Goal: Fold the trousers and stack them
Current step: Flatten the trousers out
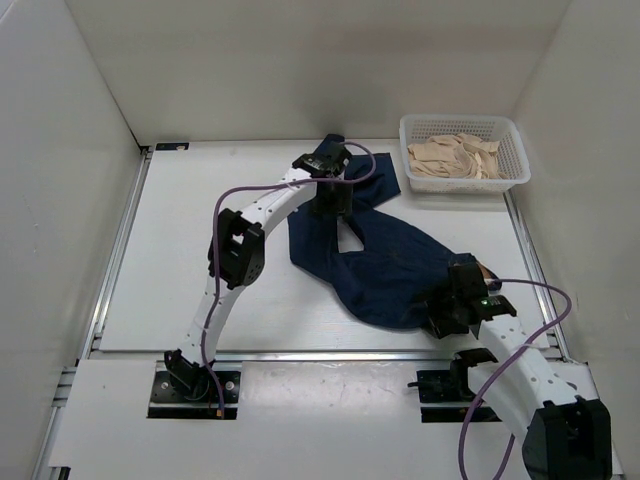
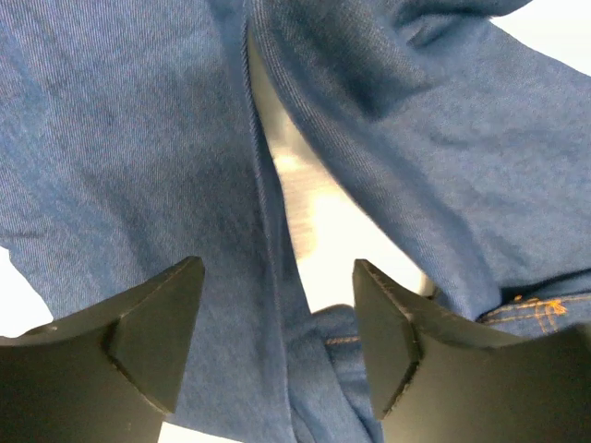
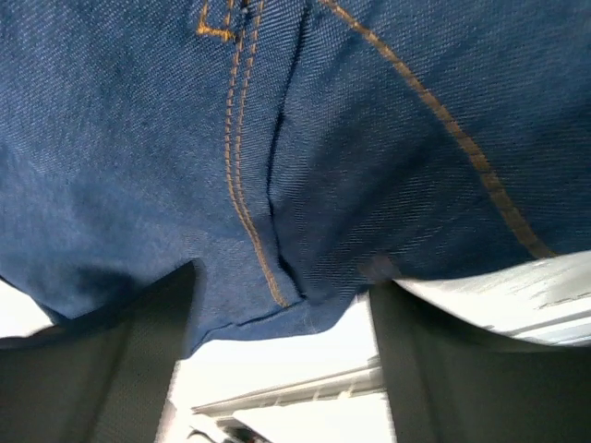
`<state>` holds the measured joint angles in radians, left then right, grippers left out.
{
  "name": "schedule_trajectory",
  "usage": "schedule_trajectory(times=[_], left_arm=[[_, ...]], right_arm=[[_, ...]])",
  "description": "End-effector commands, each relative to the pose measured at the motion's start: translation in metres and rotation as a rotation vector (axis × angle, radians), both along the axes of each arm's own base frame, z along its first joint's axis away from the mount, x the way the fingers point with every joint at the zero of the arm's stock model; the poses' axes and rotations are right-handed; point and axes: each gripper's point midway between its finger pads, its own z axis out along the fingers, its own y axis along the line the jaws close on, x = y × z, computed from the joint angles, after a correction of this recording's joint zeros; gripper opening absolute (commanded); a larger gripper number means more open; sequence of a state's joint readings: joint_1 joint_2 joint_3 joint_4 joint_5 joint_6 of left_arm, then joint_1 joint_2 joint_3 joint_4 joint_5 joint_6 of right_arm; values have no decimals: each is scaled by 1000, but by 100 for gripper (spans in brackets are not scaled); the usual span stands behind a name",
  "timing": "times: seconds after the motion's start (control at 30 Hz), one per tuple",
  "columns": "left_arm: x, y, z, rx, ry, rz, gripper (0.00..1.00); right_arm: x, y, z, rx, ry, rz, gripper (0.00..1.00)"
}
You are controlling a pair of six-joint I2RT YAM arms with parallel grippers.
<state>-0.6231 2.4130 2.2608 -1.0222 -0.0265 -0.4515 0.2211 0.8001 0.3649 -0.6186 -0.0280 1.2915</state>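
The dark navy jeans (image 1: 392, 268) lie crumpled on the white table, running from the far centre to the near right. The two legs show in the left wrist view (image 2: 120, 138) with a strip of table between them. My left gripper (image 1: 332, 200) hovers over the legs at the far end; its jaws (image 2: 277, 277) stand wide apart with denim below and between them. My right gripper (image 1: 447, 305) is at the near right end of the jeans. Its jaws (image 3: 282, 281) stand apart around a tan-stitched denim edge (image 3: 369, 138).
A white mesh basket (image 1: 517, 165) holding beige cloth garments (image 1: 455, 158) stands at the back right. White walls enclose the table on the left, back and right. A metal rail (image 1: 300, 355) runs along the near edge.
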Motion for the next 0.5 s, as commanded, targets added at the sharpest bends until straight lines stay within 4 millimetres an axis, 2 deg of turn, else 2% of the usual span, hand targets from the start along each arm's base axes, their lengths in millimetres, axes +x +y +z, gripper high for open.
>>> schedule_trajectory(times=[0.0,0.03,0.1,0.13,0.2,0.23,0.27,0.33,0.37,0.43,0.47], left_arm=[[-4,9,22,-20,-26,55,75],[-4,10,45,-48,-69,69,73],[-6,16,58,-55,-93,96,72],[-6,15,71,-75,-119,97,73],[-8,12,71,-83,-112,62,78],[-2,8,75,-95,-128,61,78],[1,7,63,-79,-117,51,79],[6,3,59,-77,-114,51,79],[8,2,44,-62,-95,50,79],[10,-6,40,-80,-83,29,78],[10,-12,26,-68,-66,20,78]], right_arm=[[19,-10,17,-42,-81,0,67],[22,-12,20,-45,-93,-1,61],[21,-12,16,-54,-72,9,51],[21,-12,16,-54,-72,9,51],[21,-12,12,-61,-57,19,51],[21,-14,12,-66,-58,20,51],[22,-13,11,-58,-56,24,51],[22,-13,11,-63,-58,33,53],[24,-13,15,-65,-70,41,53],[27,-15,16,-69,-71,38,56],[26,-16,15,-68,-63,39,56]])
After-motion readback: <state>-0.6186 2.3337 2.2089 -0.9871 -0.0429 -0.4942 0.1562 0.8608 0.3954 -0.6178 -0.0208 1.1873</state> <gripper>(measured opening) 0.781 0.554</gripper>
